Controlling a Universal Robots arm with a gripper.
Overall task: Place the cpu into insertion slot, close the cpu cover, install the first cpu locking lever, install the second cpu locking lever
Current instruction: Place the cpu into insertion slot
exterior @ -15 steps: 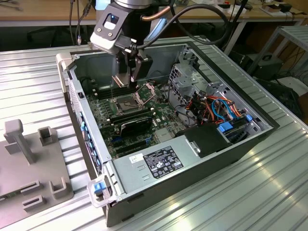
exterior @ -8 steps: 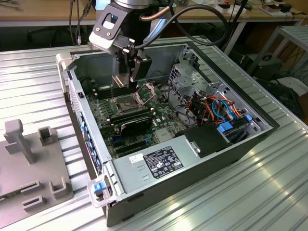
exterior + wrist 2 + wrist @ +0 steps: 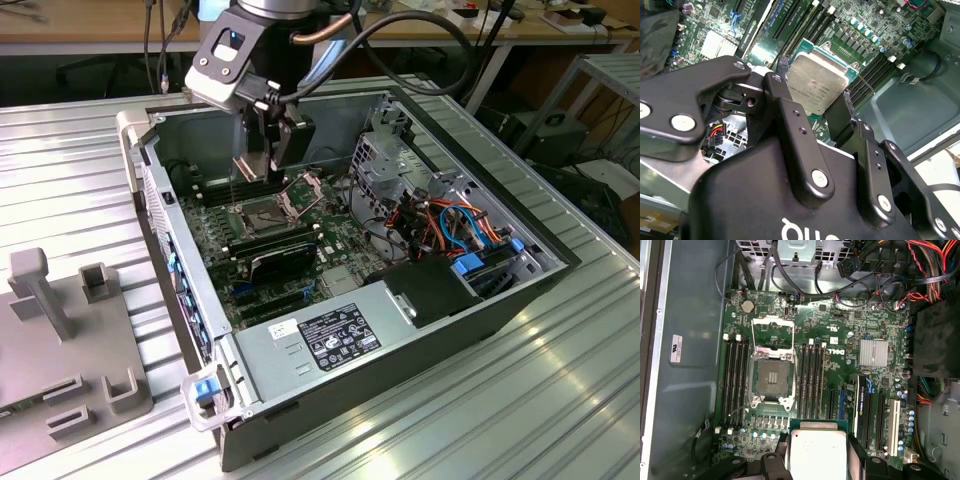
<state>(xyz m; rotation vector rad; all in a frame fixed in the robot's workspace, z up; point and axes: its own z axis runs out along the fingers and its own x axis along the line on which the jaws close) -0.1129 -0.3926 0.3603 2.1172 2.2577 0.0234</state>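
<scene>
A ribbed metal surface (image 3: 500,420) carries an open computer case (image 3: 450,335), and the insertion slot (image 3: 772,377) sits on the green circuit board (image 3: 840,330) on the case floor. The slot lies bare, its dark contact field showing inside the shiny rim, with nothing seated in it.

In the exterior view the black tool (image 3: 262,172) hangs from the arm directly over the slot (image 3: 258,212), well clear of it. The tool is clamped on the cpu (image 3: 817,85): in the second wrist view one finger (image 3: 785,95) presses one edge of the chip and the other presses the opposite edge, and the silvery-beige top faces the camera. In the first wrist view the cpu (image 3: 817,452) is held level above the board, off to the side of the slot opposite the cover.

Long black memory slots (image 3: 735,375) run along both sides of the slot. The cpu cover (image 3: 755,332) is swung open, hinged at one edge of the slot and lying back away from it. A thin wire lever (image 3: 742,409) stands out from one corner of the slot, unlatched.
</scene>
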